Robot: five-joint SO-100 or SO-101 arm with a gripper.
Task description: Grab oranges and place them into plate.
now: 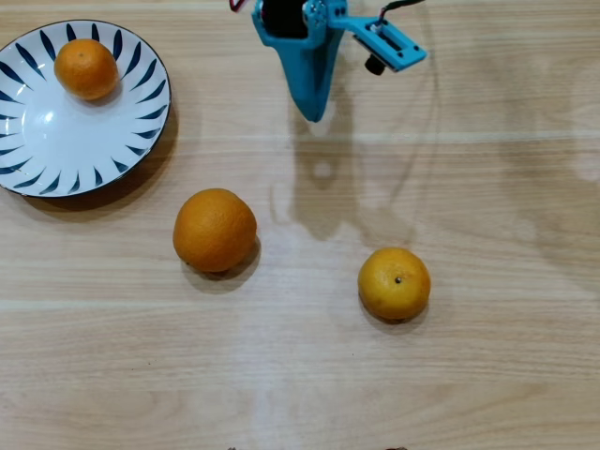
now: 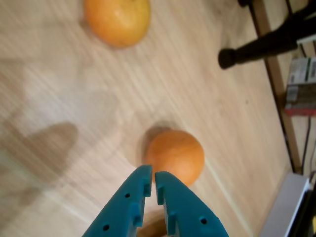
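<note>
Now, your scene:
Gripper (image 2: 150,178): teal plastic, jaws nearly together, empty.
Plate (image 1: 56,150): glossy white, far left, holds small orange (image 1: 85,68).
Large orange (image 1: 215,230): dimpled, on wood table (image 1: 487,356).
Yellower orange (image 1: 395,283): right, stem dot.

Your arm (image 1: 309,23): top centre of the overhead view, teal. Your gripper (image 2: 150,182): bottom centre of the wrist view, jaws nearly together, holding nothing.

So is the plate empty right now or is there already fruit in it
Not empty. The plate holds one small orange near its far rim in the overhead view; the other two oranges lie on the table.
</note>
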